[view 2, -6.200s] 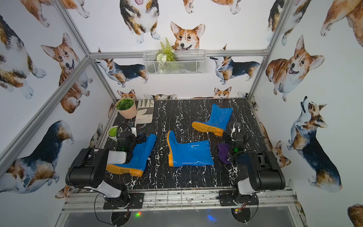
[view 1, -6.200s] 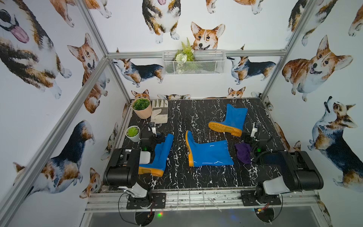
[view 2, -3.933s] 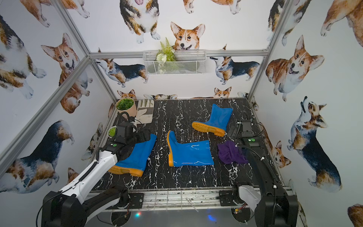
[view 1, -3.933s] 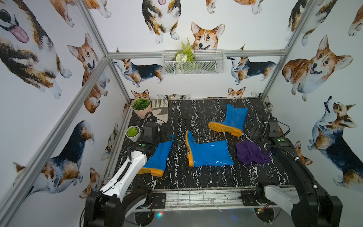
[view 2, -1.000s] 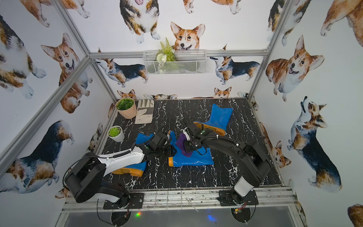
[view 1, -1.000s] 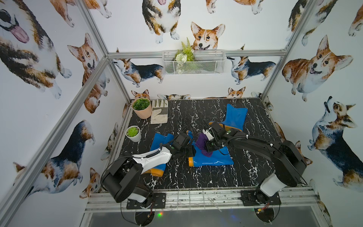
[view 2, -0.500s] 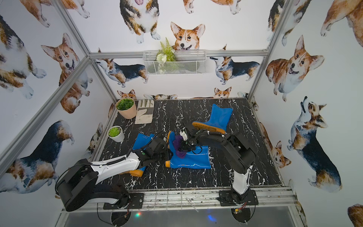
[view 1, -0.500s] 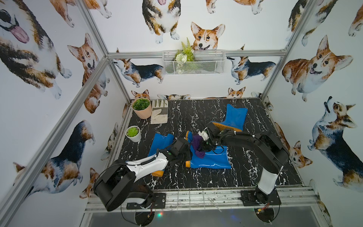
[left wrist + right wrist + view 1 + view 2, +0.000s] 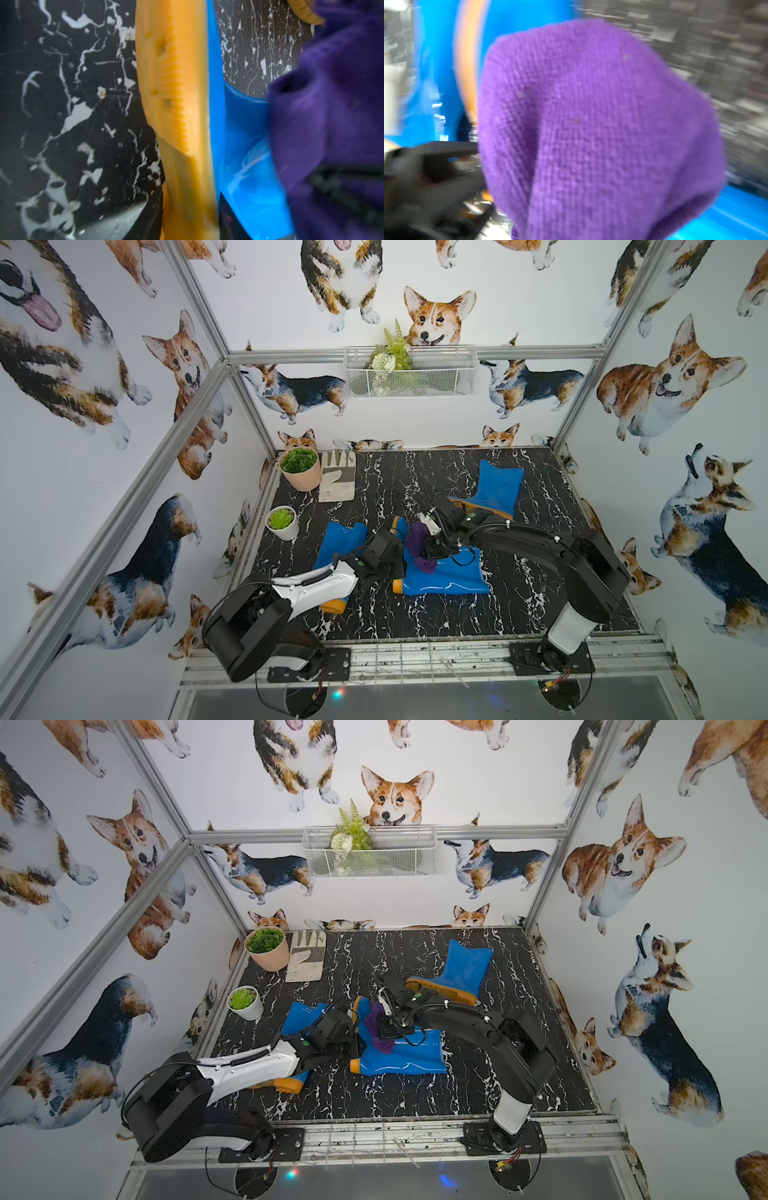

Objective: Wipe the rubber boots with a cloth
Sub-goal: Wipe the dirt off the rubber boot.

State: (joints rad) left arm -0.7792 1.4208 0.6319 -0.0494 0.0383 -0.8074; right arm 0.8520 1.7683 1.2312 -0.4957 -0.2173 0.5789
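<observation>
Purple cloth (image 9: 417, 549) is bunched in the right hand (image 9: 432, 546), whose jaws are pressed together on it. It rests against the foot of the middle rubber boot (image 9: 451, 578), which lies on its side mid-counter. The left hand (image 9: 395, 566) sits at that boot's orange sole (image 9: 176, 104); whether it pinches the sole or only brackets it I cannot tell.

If the sole is not truly pinned, the glossy boot will likely skate or spin under the wiping pressure. The two hands are very close, so a long stroke could knock them together or snag the cloth's loose tail.

The counter (image 9: 540, 614) is black, white-veined and looks slick. Two more boots lie on it, one under the left arm (image 9: 338, 537) and one at the far side (image 9: 496, 489). Corgi-print walls enclose the space.
</observation>
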